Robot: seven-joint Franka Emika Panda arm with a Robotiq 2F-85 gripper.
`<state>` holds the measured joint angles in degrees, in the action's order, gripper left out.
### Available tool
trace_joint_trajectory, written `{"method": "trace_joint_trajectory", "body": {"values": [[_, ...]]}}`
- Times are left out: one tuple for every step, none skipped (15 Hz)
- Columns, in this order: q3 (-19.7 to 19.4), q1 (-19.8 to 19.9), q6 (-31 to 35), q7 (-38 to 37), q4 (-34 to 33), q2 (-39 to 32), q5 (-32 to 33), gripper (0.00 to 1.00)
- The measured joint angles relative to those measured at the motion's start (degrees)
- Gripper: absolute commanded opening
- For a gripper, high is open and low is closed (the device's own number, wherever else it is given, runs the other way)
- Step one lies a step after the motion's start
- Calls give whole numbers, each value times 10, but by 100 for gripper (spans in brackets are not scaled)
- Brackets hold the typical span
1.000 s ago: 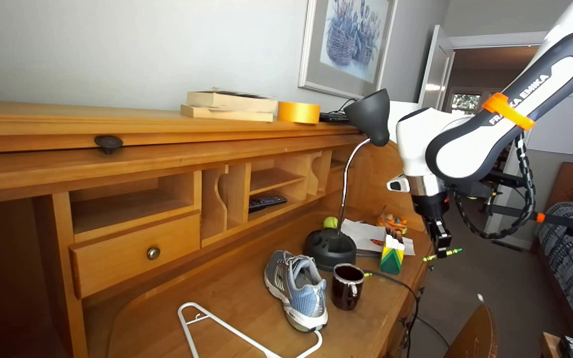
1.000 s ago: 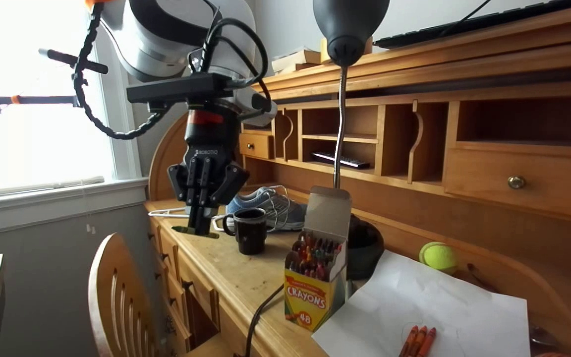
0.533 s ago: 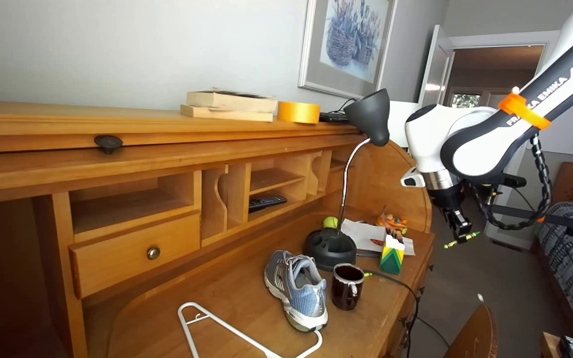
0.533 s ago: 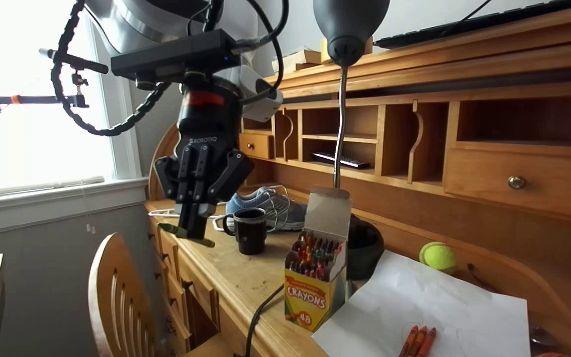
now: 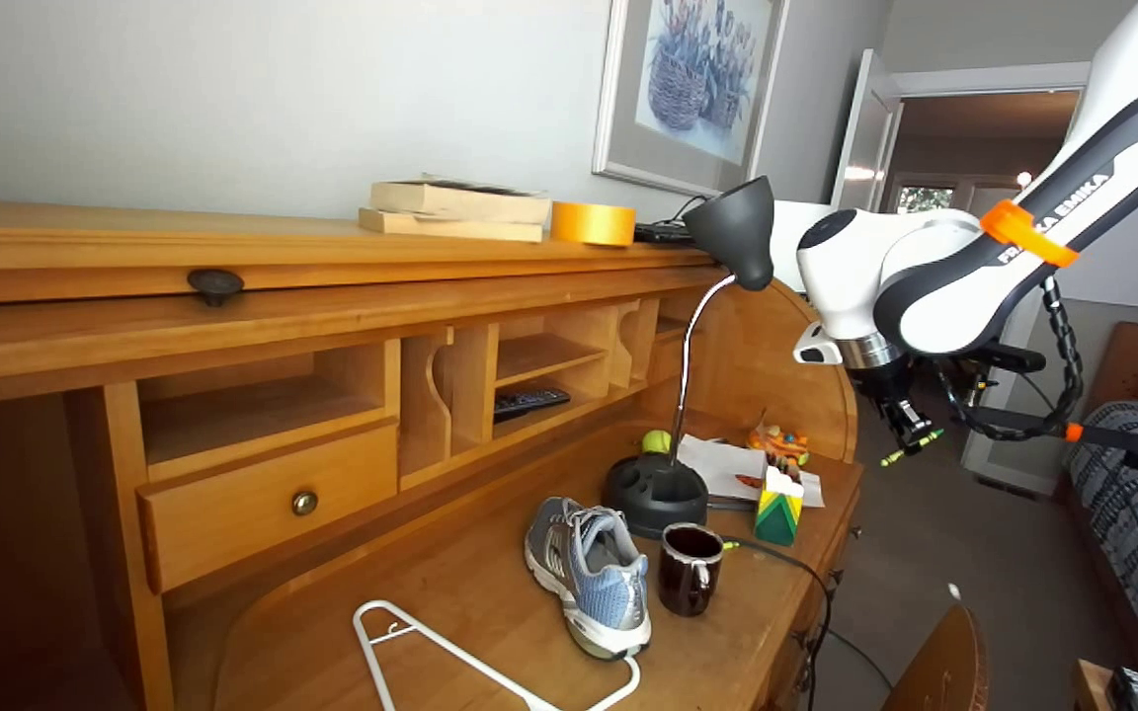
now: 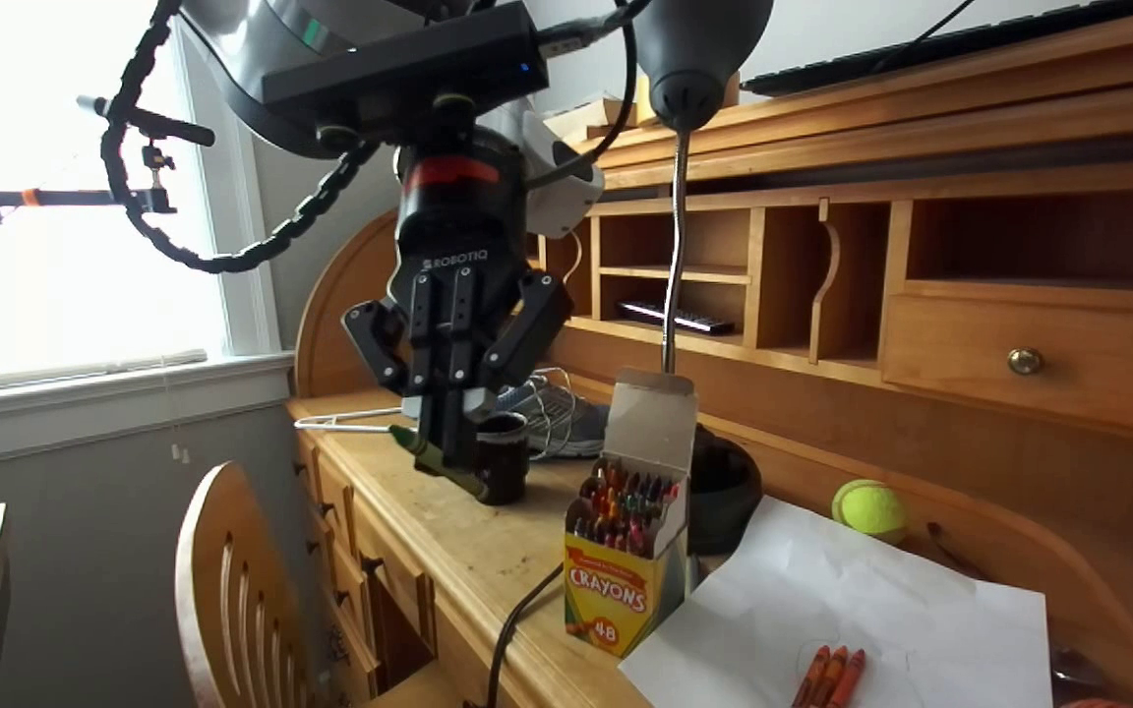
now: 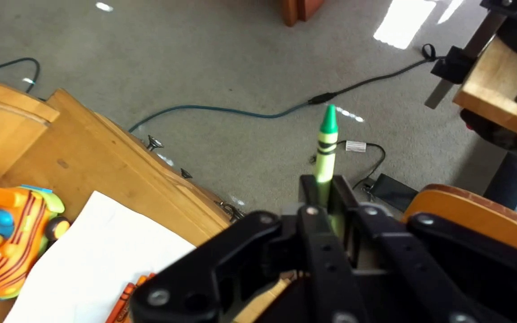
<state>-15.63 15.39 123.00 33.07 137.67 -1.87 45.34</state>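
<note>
Whereas a framed picture [image 5: 692, 94] is shown only in an exterior view, a black box [image 7: 393, 193] on the floor is caught only by the wrist view. By the gripper [image 6: 448, 452], a green crayon [image 7: 326, 157] is held midair between pinched fingers [image 7: 307, 190], its long axis slanted, tip [image 6: 401, 436] uppermost in both exterior views.

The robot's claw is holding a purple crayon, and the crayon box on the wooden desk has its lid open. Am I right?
Almost! The crayon in the claw isn't purple: it's green, as the wrist view shows. The rest is right: the crayon box on the wooden desk has its lid open.
</note>
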Motion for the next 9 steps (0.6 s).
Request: {"method": "trace_joint_trajectory", "body": {"values": [[0,0,0,0,-8,-8,6,3],[1,0,0,0,-16,-17,10,3],[3,0,0,0,-25,-27,13,3],[5,0,0,1,-32,-38,17,3],[7,-1,0,1,-40,-48,21,3],[9,-1,0,1,-48,-58,26,3],[11,-2,1,0,-57,-68,31,3],[13,-2,2,0,-64,-78,35,3],[16,-2,2,0,-72,-86,38,3]]}}
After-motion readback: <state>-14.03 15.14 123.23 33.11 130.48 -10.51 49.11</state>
